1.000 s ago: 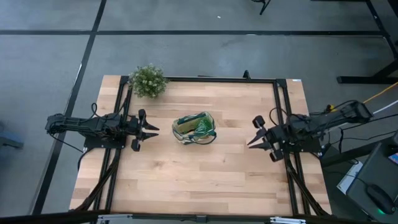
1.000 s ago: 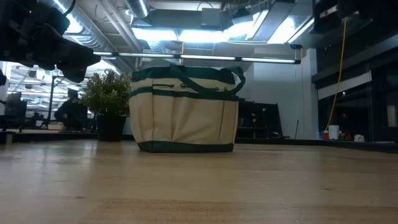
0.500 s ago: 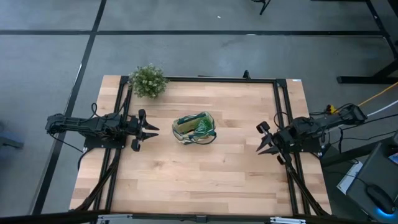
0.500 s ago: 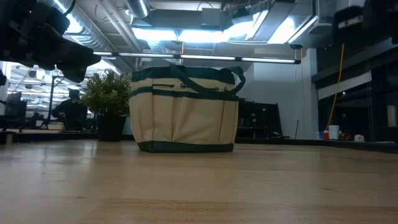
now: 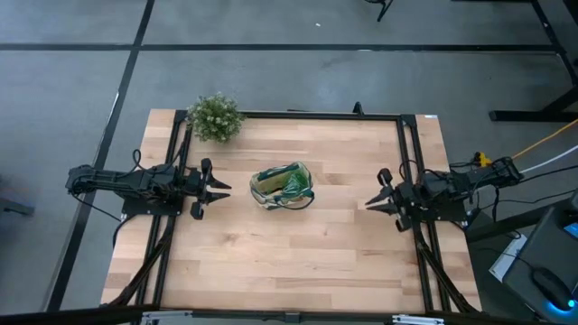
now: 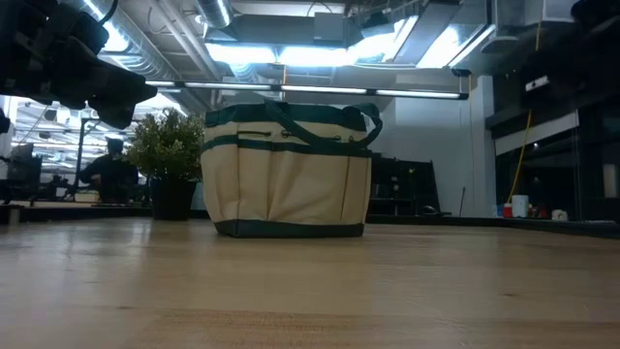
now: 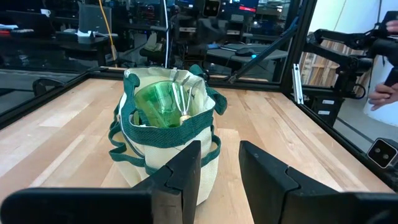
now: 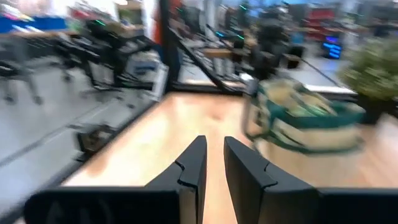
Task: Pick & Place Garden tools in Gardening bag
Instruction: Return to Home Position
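Note:
The beige gardening bag (image 5: 283, 185) with dark green trim stands upright on its base at mid-table (image 6: 287, 173). A bright green plastic tool (image 7: 161, 106) and a metal-tined tool (image 7: 185, 104) stick out of its open top. Other garden tools do not show. My left gripper (image 5: 222, 188) hangs level just left of the bag, slightly open and empty (image 7: 220, 163). My right gripper (image 5: 370, 203) hangs level near the table's right edge, pointing at the bag, its fingers almost together and empty (image 8: 214, 149).
A bushy potted plant (image 5: 217, 117) stands at the far left corner, behind the bag in the low view (image 6: 170, 160). Black frame rails (image 5: 411, 162) run along the table's sides. Bare wood (image 5: 289, 262) lies between the bag and the near edge. A person's hand (image 7: 382, 93) shows beyond the table.
My right arm has folded back and my right gripper has sunk lower, levelling out near the table's right edge. The bag has stayed where it was.

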